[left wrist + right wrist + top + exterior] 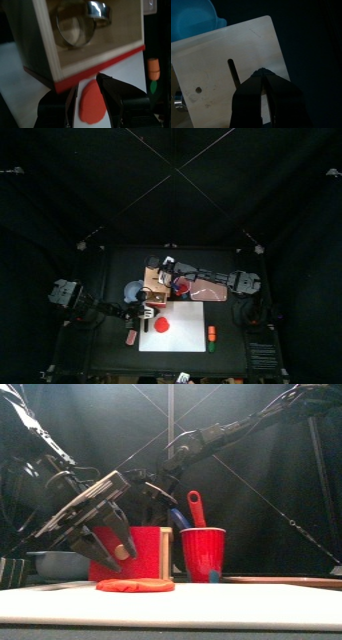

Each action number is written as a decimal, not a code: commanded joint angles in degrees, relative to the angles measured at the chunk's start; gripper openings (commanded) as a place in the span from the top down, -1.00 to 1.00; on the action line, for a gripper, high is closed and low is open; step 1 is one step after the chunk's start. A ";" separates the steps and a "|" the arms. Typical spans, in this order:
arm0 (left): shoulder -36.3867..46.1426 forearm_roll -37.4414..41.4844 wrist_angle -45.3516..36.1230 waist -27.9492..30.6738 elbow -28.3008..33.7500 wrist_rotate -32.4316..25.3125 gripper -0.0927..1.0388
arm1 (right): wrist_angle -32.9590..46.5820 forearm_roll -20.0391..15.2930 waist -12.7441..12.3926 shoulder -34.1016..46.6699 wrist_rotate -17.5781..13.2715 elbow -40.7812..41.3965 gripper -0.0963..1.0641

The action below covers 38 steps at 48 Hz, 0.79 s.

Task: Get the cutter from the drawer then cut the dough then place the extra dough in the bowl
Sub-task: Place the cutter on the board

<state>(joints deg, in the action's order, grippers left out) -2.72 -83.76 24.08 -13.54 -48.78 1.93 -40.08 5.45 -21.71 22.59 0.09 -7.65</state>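
The pale wooden box (158, 289) stands behind the white cutting board (187, 318). Its drawer, with the red front (100, 67), is pulled out and the round metal cutter (79, 25) lies inside. My left gripper (83, 89) hovers open just in front of the drawer front, over the flat red dough (92, 104). In the front view the left gripper (107, 546) hangs open before the red front (134, 552), and the dough (135, 585) lies on the board. My right gripper (261, 75) is shut, its tips on the box top (244, 55) beside the slot.
A blue-grey bowl (132, 291) sits left of the box. A red cup (203, 554) with a red knife (197, 506) and a blue knife (178, 517) stands right of the box. Small toys (211, 335) lie by the board's right edge.
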 commanded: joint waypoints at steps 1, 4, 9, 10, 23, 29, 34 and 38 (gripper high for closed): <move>2.81 0.88 0.35 -1.14 -0.26 -0.26 -0.49 | -0.26 0.00 0.09 -2.02 -0.09 -0.88 0.79; 4.48 1.93 0.44 -1.49 -1.76 -0.26 -0.49 | -0.26 0.09 0.44 -2.99 -0.09 -1.05 0.79; 8.44 6.77 0.44 -1.85 -5.10 -0.62 -0.48 | -0.62 0.09 1.41 -5.45 0.00 0.00 0.79; 9.05 7.82 0.44 -1.93 -5.54 -0.62 -0.48 | -0.62 0.18 1.58 -6.06 0.00 0.26 0.79; 19.69 27.60 0.44 -1.41 -13.27 -0.26 -0.48 | 0.26 0.26 8.09 -12.04 -0.09 6.50 0.68; 24.43 28.74 0.44 -1.41 -16.96 -0.18 -0.48 | 1.14 -0.09 11.87 -12.04 -1.41 7.29 0.34; 28.21 28.65 0.70 -1.14 -19.07 -0.18 -0.48 | 1.14 -1.49 13.36 -11.51 -1.49 8.00 0.04; 30.59 28.65 1.41 -0.97 -20.57 -0.18 -0.48 | 1.14 -2.64 13.54 -10.90 -1.58 8.26 -0.14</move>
<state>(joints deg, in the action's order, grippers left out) 26.46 -55.37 24.70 -14.77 -69.52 1.93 -39.29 3.52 -8.09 13.62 -1.41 1.14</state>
